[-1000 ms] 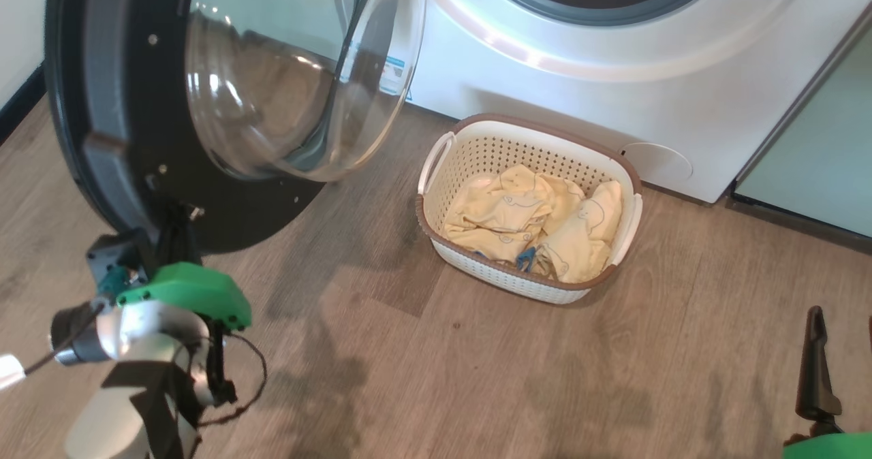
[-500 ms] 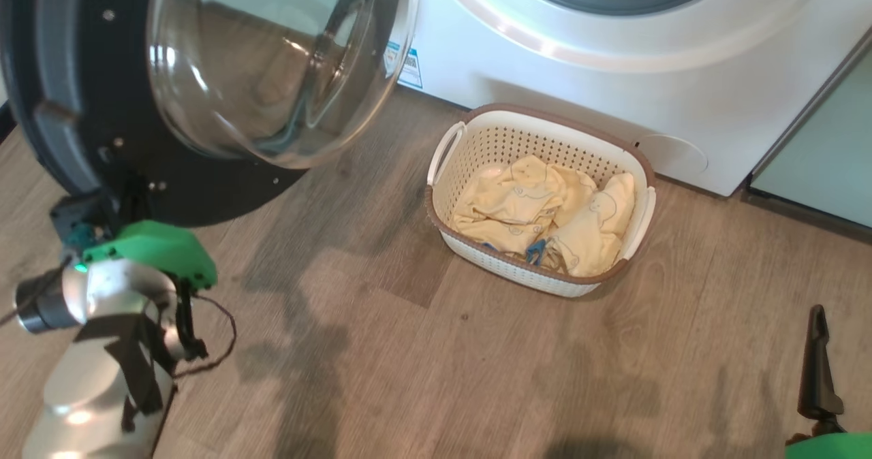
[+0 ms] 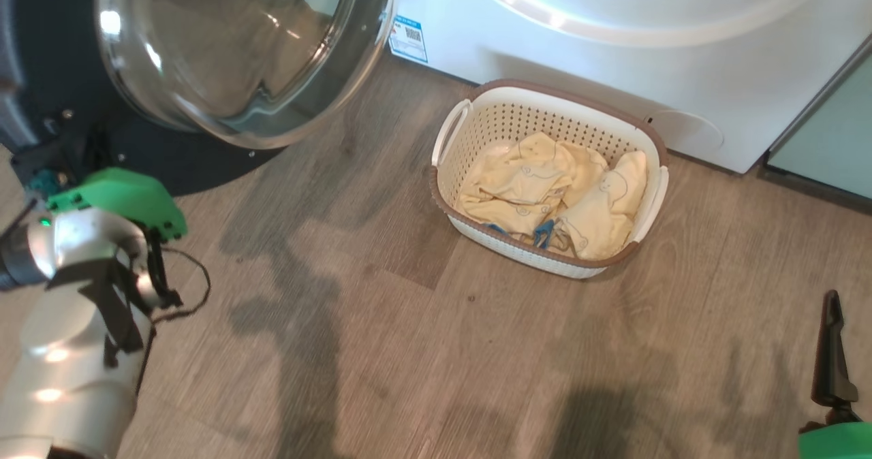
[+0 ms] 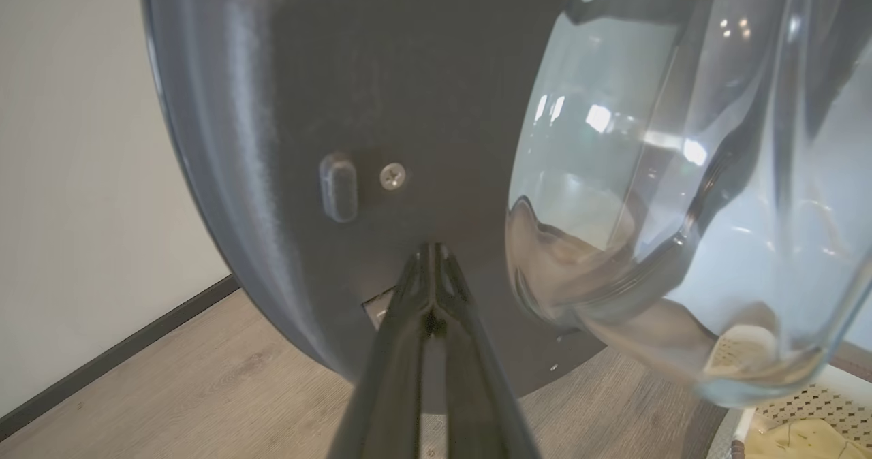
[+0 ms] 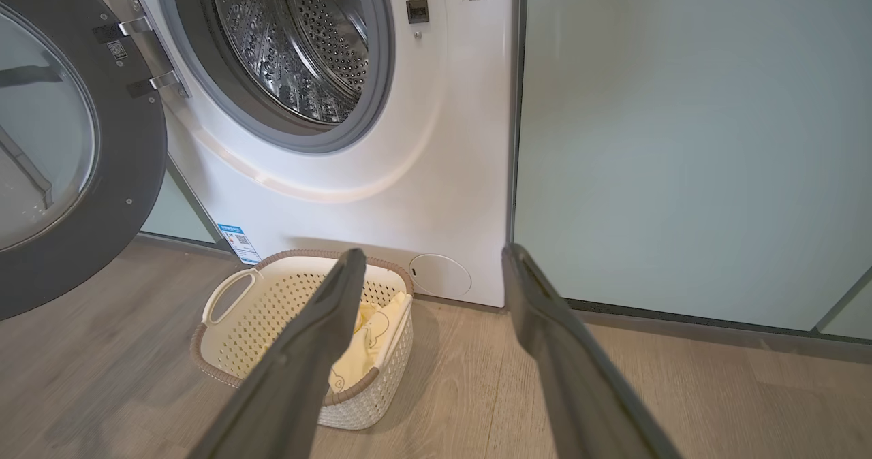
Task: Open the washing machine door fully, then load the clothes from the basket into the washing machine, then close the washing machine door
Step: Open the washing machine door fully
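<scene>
Door-opening step, looks about done: the washing machine door [image 3: 225, 57] stands wide open at the left. Left pincer [image 4: 430, 258] is shut on nothing, tips at the door's dark inner rim. Right pincer [image 5: 432, 255] is spread wide and empty, aimed toward the washing machine's lower right front. Clothes [image 3: 545, 193] lie in the basket on the floor, just before the washing machine [image 3: 545, 43]. Next move: reach in, pinch one garment.

We see the washing machine door [image 3: 238, 50] cut off at upper left; print on the blue sticker [image 3: 409, 39] is too small to read; the clothes [image 3: 538, 186] cover the bottom of the basket [image 3: 504, 122].
</scene>
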Controlling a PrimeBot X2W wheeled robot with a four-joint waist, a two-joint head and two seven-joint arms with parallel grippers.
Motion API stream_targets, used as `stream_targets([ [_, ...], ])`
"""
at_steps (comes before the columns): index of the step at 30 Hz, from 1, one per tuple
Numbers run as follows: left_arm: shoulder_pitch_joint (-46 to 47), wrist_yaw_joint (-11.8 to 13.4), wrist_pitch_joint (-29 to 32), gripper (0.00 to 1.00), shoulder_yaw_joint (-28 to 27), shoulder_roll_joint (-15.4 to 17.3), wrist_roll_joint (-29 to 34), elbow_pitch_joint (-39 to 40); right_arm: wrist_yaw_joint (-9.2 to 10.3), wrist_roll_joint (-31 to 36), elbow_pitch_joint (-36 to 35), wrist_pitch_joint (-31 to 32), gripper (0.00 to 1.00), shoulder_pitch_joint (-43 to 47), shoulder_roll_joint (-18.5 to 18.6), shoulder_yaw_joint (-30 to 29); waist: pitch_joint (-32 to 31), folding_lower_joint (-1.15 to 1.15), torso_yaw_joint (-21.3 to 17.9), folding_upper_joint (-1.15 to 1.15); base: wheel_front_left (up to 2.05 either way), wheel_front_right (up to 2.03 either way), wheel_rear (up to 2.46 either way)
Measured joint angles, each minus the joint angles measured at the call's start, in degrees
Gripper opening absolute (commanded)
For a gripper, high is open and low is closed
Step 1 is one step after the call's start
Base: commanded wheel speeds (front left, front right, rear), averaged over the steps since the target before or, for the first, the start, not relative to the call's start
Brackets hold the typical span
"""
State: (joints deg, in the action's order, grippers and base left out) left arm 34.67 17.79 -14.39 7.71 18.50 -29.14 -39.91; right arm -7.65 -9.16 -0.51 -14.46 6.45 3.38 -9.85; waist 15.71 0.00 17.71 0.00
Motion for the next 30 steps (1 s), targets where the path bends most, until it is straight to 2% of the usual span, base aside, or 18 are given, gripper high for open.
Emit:
stream_targets([
  [19,8.4,-2.45,-0.01,0.0,-3.21,1.74,5.94,-7.27,0.0,-0.35,0.0,0.0,1.0,-2.4,1.68,0.42,2.83,0.0,-0.48,0.0,0.0,0.0,0.0],
  [30,8.9,-3.58,-0.09,0.0,-5.99,1.75,8.22,-6.47,0.0,-0.35,0.69,0.0,1.0,-2.58,1.7,0.34,2.87,0.0,-0.31,0.0,0.0,0.0,0.0],
])
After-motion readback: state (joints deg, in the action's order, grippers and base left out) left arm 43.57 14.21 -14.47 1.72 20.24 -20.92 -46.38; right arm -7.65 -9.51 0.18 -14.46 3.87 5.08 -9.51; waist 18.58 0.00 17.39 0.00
